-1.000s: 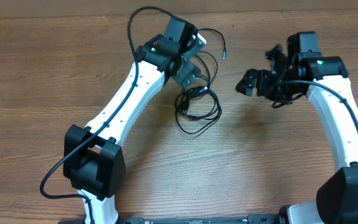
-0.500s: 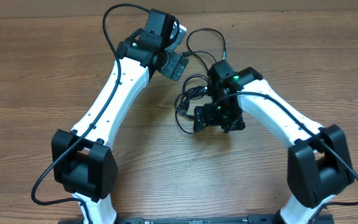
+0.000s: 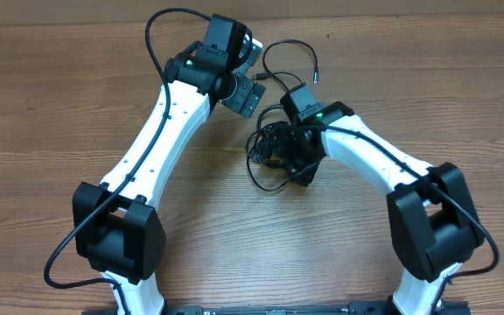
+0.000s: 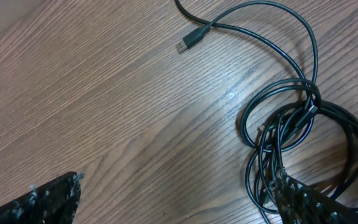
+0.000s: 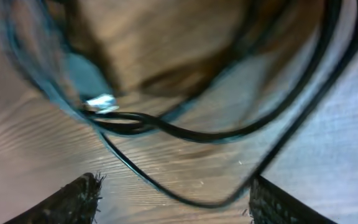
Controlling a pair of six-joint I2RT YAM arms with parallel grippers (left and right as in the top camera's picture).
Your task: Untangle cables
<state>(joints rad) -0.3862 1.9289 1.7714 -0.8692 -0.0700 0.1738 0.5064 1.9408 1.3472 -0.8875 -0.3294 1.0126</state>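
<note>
The right gripper (image 3: 292,163) sits over the tangled cables (image 3: 262,150) — perhaps touching them, its jaws hidden — while the left gripper (image 3: 247,93) hangs just beside the heap.

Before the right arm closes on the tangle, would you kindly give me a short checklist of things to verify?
1. Right fingers apart: ok, a wide gap shows in the wrist view.
2. Cables within that gap: ok, one strand crosses it.
3. Which single strand would be pinched: cannot tell, the right wrist view is blurred.
4. Left fingers apart: ok.
5. Left fingers clear of the coil: cannot tell, one finger overlaps its edge.
6. Plug end free of the knot: ok, it lies alone on bare wood.
</note>
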